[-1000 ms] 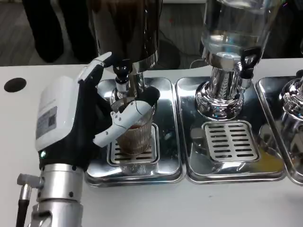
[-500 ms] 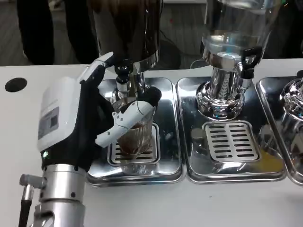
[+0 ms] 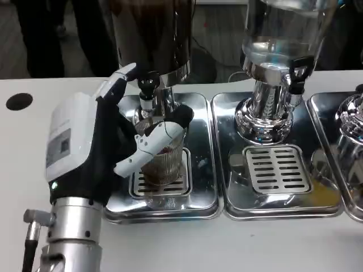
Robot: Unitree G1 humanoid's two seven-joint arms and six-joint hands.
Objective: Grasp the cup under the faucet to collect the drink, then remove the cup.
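Left of frame: the left hand (image 3: 108, 147), white-backed with black and white fingers, is at the black faucet lever above the ribbed clear glass cup (image 3: 163, 161), exactly as a second ago. The cup stands on the slotted grate of the left steel drip tray (image 3: 199, 170), directly under the black faucet (image 3: 148, 85) of the dark drink dispenser (image 3: 152, 34). Dark liquid in the cup looks marginally higher than before; filling seems under way, removal not yet due. Centre right: clear glass dispenser (image 3: 283, 28), untouched on the white counter (image 3: 227, 243).
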